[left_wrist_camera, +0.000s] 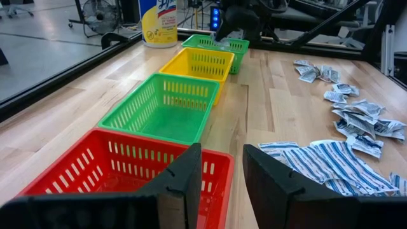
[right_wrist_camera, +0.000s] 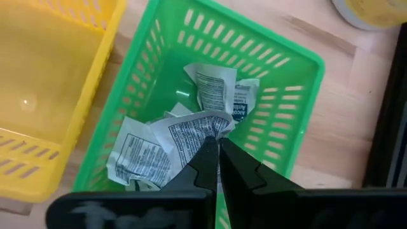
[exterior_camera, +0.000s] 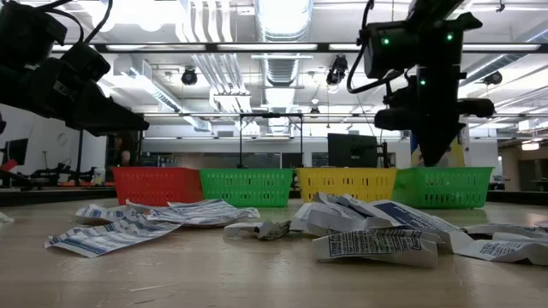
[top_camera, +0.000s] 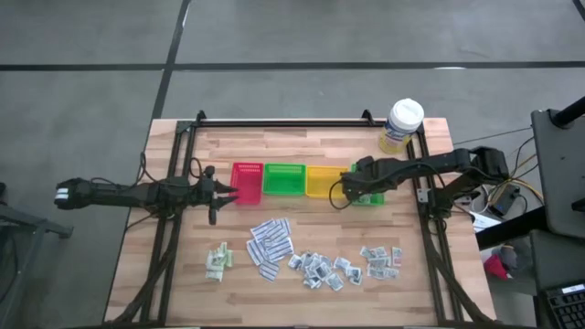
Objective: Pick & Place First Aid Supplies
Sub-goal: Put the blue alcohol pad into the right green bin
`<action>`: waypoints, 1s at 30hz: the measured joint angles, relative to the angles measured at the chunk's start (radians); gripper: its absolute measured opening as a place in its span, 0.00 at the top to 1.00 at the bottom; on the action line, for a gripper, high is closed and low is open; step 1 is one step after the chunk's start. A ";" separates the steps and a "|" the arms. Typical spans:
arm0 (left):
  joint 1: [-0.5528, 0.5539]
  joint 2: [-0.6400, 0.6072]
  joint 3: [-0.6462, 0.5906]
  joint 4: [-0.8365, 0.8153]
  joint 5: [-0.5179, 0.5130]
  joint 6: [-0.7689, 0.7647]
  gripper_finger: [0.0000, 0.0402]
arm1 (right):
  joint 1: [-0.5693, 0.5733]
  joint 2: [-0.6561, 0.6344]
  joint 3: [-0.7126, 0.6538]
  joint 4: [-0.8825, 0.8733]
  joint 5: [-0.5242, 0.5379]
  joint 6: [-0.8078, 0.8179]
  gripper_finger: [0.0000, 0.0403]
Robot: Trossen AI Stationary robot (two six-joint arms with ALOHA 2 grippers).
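Your right tool hangs over the far green tray at the end of the row, its fingers pinched tight on a printed packet whose corner sits between the tips; more packets lie crumpled in that tray. Your left tool waits just beside the red tray, fingers narrowly parted and holding nothing. The remaining supplies stay on the counter in front of the trays: striped strips, small squares and sachets (each in its own loose pile).
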 joint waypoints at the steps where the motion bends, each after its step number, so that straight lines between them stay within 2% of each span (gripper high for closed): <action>1: 0.000 0.000 0.000 0.000 0.000 0.000 0.72 | 0.000 0.000 -0.004 0.005 0.000 -0.011 0.98; 9: 0.000 0.000 0.000 0.000 0.000 -0.001 0.72 | 0.000 0.000 -0.043 0.097 0.003 -0.084 0.95; 19: 0.000 0.000 0.000 0.001 0.000 -0.003 0.72 | 0.001 -0.001 -0.052 0.092 0.004 -0.146 0.78; 30: 0.000 0.000 0.000 0.002 0.000 -0.003 0.72 | 0.001 -0.022 0.054 -0.006 -0.030 -0.225 0.69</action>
